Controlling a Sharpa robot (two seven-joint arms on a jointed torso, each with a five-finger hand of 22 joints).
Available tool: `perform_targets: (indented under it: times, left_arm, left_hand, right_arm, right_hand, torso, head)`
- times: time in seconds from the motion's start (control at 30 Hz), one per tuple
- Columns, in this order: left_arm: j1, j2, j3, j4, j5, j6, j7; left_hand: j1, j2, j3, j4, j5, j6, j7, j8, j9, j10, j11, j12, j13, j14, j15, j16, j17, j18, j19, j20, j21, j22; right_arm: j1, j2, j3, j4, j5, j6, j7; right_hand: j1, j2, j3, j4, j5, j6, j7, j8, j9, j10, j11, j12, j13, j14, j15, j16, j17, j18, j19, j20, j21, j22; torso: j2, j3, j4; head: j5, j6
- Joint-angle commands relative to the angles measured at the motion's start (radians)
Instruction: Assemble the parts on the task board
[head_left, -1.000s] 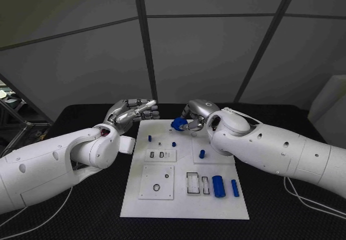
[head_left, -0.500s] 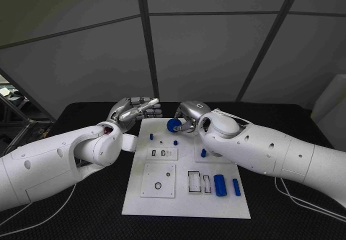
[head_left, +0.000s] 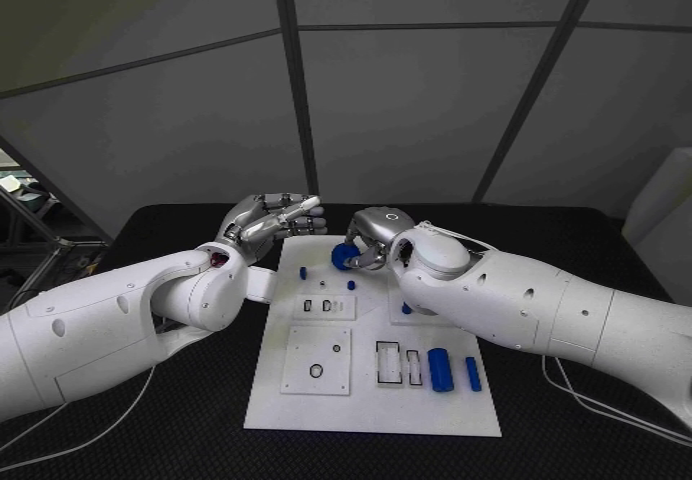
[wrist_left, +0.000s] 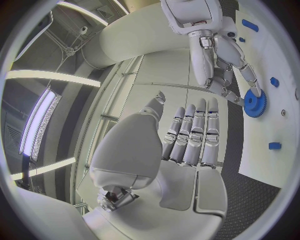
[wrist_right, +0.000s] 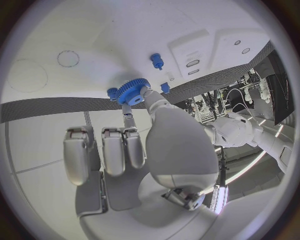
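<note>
Holding a blue gear (head_left: 342, 256) over the far end of the task board (head_left: 372, 415), the right hand (head_left: 371, 238) pinched it; the right forearm hid nearby pegs (head_left: 303, 272). The left wrist view showed the left hand (wrist_left: 187, 137) empty, fingers extended together. The right wrist view showed the gear just beside a small blue peg (wrist_right: 156, 61).

The head camera looks steeply down on the task board (head_left: 372, 400) and black table (head_left: 577, 240) from above the robot. Each wrist camera sits close behind its own robot hand, facing along the fingers toward the board's far end. All three views share the blue gear (head_left: 343, 256), probably with the small pegs nearby.
</note>
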Motion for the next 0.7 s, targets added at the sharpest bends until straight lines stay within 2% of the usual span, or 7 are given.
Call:
perform_targets:
  times: [0.03,0.17,0.3,0.4,0.47,0.53,0.7]
  left_arm:
    - [0.002,0.001,0.001,0.001,-0.005,0.008,0.005]
    - [0.002,0.000,0.001,0.001,-0.005,0.008,0.005]
    - [0.002,0.001,0.001,0.001,-0.005,0.008,0.005]
    - [0.002,0.001,0.001,0.000,-0.005,0.008,0.005]
    - [0.002,0.001,0.001,0.000,-0.005,0.008,0.004]
    - [0.002,0.001,0.001,-0.001,-0.005,0.007,0.004]
    - [0.002,0.000,0.001,-0.001,-0.005,0.007,0.003]
  left_hand:
    - [0.002,0.002,0.001,-0.007,-0.005,0.006,0.010,-0.005,-0.001,0.007,0.002,-0.005,0.000,-0.001,0.003,-0.007,0.000,-0.014,0.008,0.001,0.003,-0.001]
    - [0.002,0.002,0.001,-0.007,-0.005,0.006,0.010,-0.005,-0.001,0.007,0.002,-0.005,0.000,-0.001,0.003,-0.007,0.000,-0.014,0.008,0.001,0.003,-0.001]
    - [0.002,0.002,0.001,-0.007,-0.005,0.006,0.010,-0.005,-0.001,0.007,0.002,-0.005,0.000,-0.001,0.003,-0.007,0.000,-0.014,0.008,0.001,0.003,-0.001]
    - [0.002,0.002,0.001,-0.007,-0.005,0.006,0.010,-0.005,-0.001,0.007,0.002,-0.005,0.000,-0.001,0.003,-0.007,0.000,-0.014,0.008,0.001,0.003,-0.001]
    - [0.002,0.002,0.001,-0.007,-0.005,0.006,0.010,-0.005,-0.001,0.007,0.002,-0.005,0.000,-0.001,0.003,-0.007,0.000,-0.014,0.008,0.001,0.003,-0.001]
    - [0.002,0.002,0.001,-0.007,-0.005,0.006,0.010,-0.005,-0.001,0.007,0.002,-0.005,0.000,-0.001,0.003,-0.007,0.000,-0.014,0.008,0.001,0.003,-0.001]
    - [0.002,0.002,0.001,-0.007,-0.005,0.006,0.010,-0.005,-0.001,0.007,0.002,-0.005,0.000,-0.001,0.003,-0.007,0.000,-0.014,0.008,0.001,0.003,-0.001]
  right_arm:
    - [0.002,0.005,-0.001,-0.007,-0.010,0.028,0.009]
    - [0.002,0.010,-0.001,-0.017,-0.010,0.027,0.008]
    - [0.002,0.014,-0.002,-0.024,-0.007,0.020,0.009]
    - [0.002,0.016,-0.002,-0.027,0.000,0.033,0.014]
    - [0.002,0.017,-0.002,-0.029,0.009,0.047,0.019]
    - [0.002,0.018,-0.002,-0.030,0.021,0.057,0.023]
    - [0.002,0.017,-0.002,-0.032,0.039,0.078,0.027]
  right_hand:
    - [-0.015,0.005,0.001,-0.005,0.000,-0.005,0.004,-0.009,0.010,0.094,-0.002,-0.002,0.244,0.076,-0.007,-0.007,0.126,-0.015,0.104,-0.008,0.003,0.263]
    - [-0.032,-0.003,-0.004,-0.004,-0.035,-0.032,0.011,-0.024,0.007,0.089,0.004,-0.010,0.234,0.074,-0.003,-0.010,0.119,-0.015,0.104,-0.005,0.003,0.263]
    - [-0.052,-0.013,-0.015,0.003,-0.096,-0.104,0.024,-0.026,-0.009,0.078,0.016,-0.027,0.215,0.072,0.007,-0.014,0.112,-0.015,0.104,0.003,0.003,0.263]
    - [-0.070,-0.024,-0.027,0.017,-0.116,-0.140,0.032,-0.026,-0.019,0.072,0.023,-0.036,0.205,0.072,0.014,-0.016,0.108,-0.015,0.104,0.010,0.003,0.263]
    - [-0.079,-0.039,-0.037,0.033,-0.117,-0.160,0.036,-0.025,-0.027,0.066,0.028,-0.044,0.196,0.071,0.017,-0.017,0.105,-0.015,0.104,0.014,0.003,0.263]
    - [-0.107,-0.047,-0.048,0.074,-0.105,-0.169,0.039,-0.024,-0.033,0.063,0.030,-0.050,0.190,0.071,0.020,-0.017,0.106,-0.015,0.104,0.018,0.003,0.263]
    - [-0.129,-0.046,-0.047,0.126,-0.079,-0.162,0.038,-0.021,-0.039,0.062,0.030,-0.052,0.188,0.073,0.021,-0.014,0.113,-0.015,0.104,0.019,0.003,0.263]
  torso:
    - [0.000,-0.0003,-0.0008]
    - [0.000,0.0001,-0.0017]
    - [0.000,0.0004,-0.0019]
    - [0.000,0.0004,-0.0015]
    - [0.000,0.0004,-0.0013]
    - [0.000,0.0003,-0.0012]
    - [0.000,0.0008,-0.0012]
  head:
    - [0.001,0.000]
    - [0.002,0.000]
    - [0.002,0.000]
    - [0.002,0.001]
    - [0.002,0.002]
    - [0.002,0.002]
    - [0.002,0.002]
